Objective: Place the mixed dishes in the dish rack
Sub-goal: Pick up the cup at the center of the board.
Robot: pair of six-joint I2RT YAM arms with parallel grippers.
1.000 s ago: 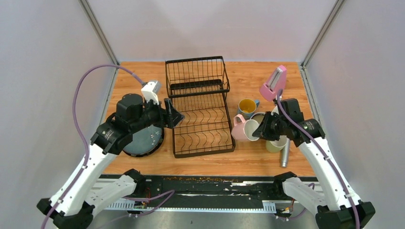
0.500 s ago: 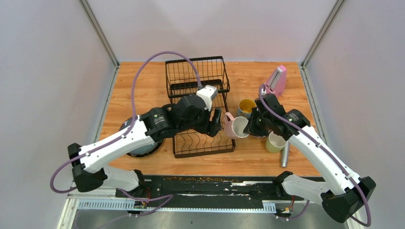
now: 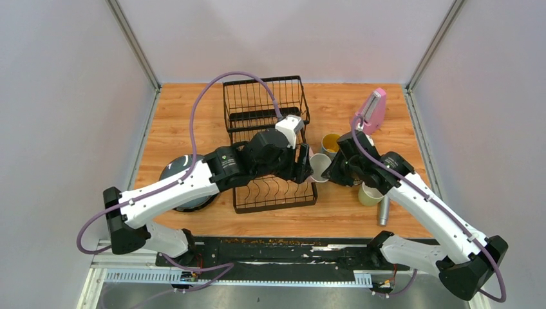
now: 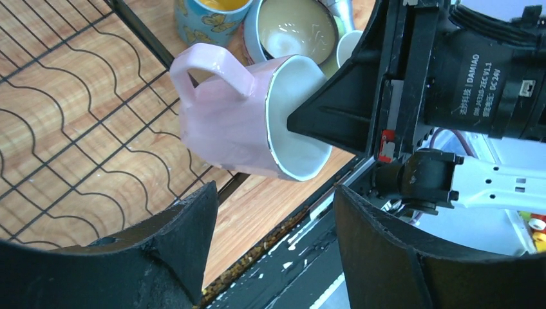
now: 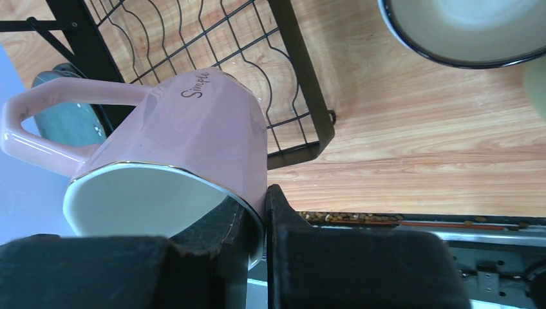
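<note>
From above, my right gripper (image 3: 332,172) holds a pink faceted ceramic mug (image 3: 319,167) on its side at the right edge of the large black wire dish rack (image 3: 267,109), beside its low wavy tray. My left gripper (image 3: 302,164) reaches across that tray and sits just beside the mug. A dark blue-grey speckled plate (image 3: 169,170) lies on the wooden table (image 3: 187,109) left of the rack, partly under my left arm. A blue mug with a yellow inside (image 3: 332,143) and a pale-green mug (image 3: 369,194) stand to the right of the rack.

Through my left wrist camera, my left fingers (image 4: 187,238) are spread wide with nothing between them. The mug hangs just beyond their tips, over the rack's edge wire, its handle towards the tray. One black finger of my right gripper is in its mouth. A pale-lined bowl (image 4: 293,32) sits behind it.

Through my right wrist camera, my right fingers (image 5: 290,222) are pinched tight on the mug's rim wall, one inside and one outside. The mug hangs tilted above the rack's corner, handle pointing left.
</note>
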